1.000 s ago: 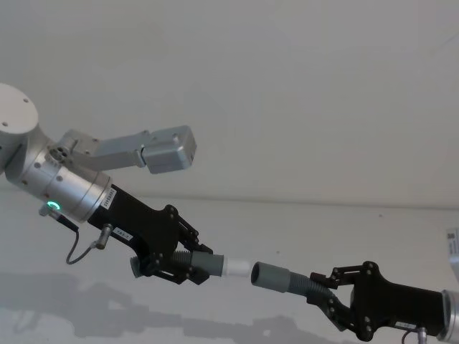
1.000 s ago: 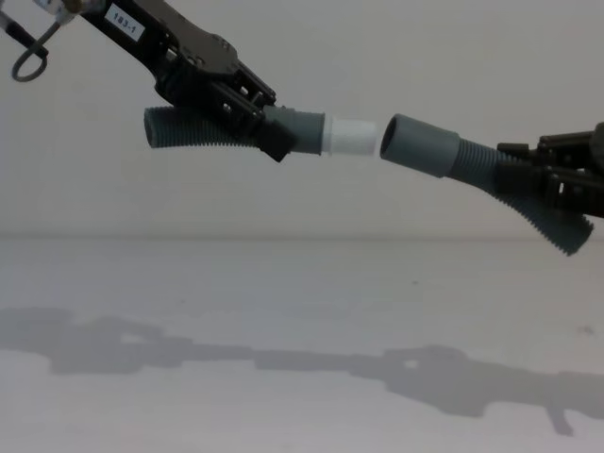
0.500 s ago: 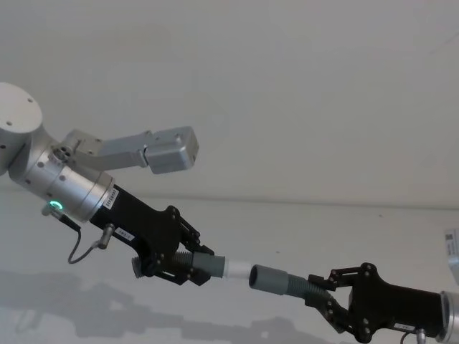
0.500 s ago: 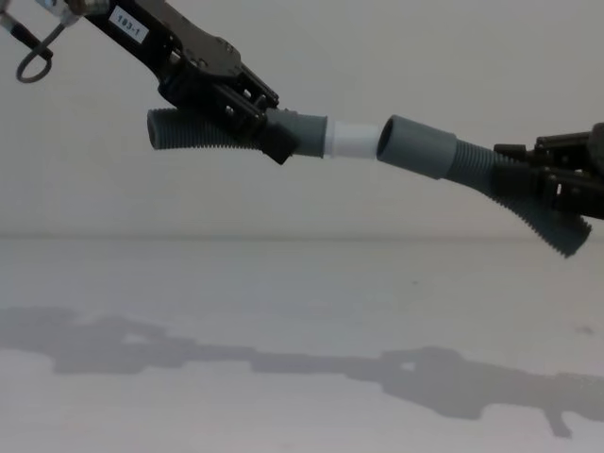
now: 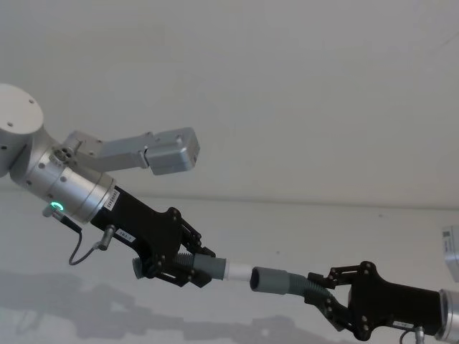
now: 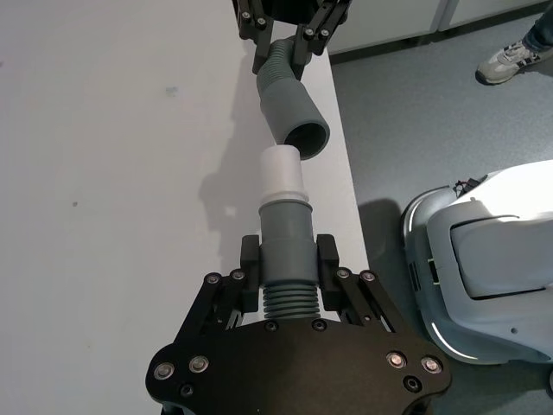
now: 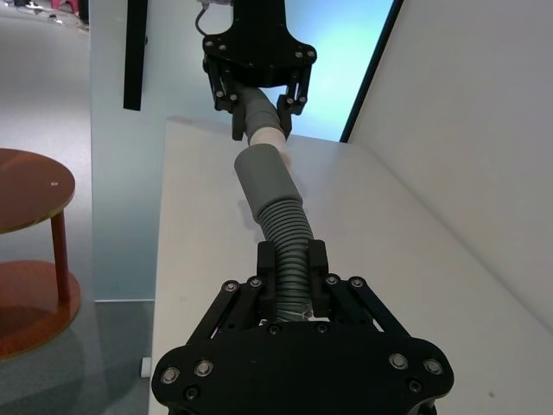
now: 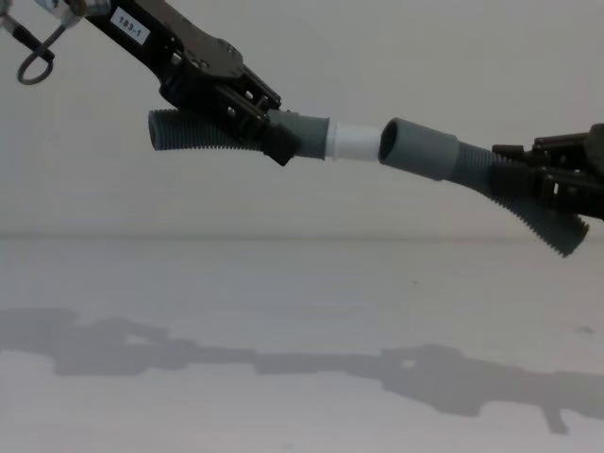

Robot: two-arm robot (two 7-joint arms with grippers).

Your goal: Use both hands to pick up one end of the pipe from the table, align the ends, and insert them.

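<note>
While both hose pieces are already lifted clear of the table point(image 8: 302, 311), the joining itself is not yet done: the ends are close but not yet lined up, so by my reading the aligning and the final push remain.

Nearest the robot's body in the head view, at about five o'clock, the right gripper point(image 5: 331, 299) is clamped on the corrugated part of the cuffed hose point(image 5: 305, 287). Its wide grey cuff point(image 5: 267, 278) sticks out from the fingers toward nine o'clock, well ahead of the gripper.

A little farther out, at about seven o'clock, the left gripper point(image 5: 188, 262) (the one with the small white label on its arm) is closed around the tipped hose point(image 8: 203, 133) just behind its grey collar point(image 8: 310, 134). The white tube tip point(image 8: 354, 142) points toward three o'clock, roughly at the cuff's opening.

In the chest view the tip's end sits right at the cuff mouth, touching or very nearly so; it has not begun to enter. The cuff tilts slightly down toward its gripper, so the two axes look close but not perfectly in line.

Beyond them stands a plain pale wall point(image 5: 287, 86).
</note>
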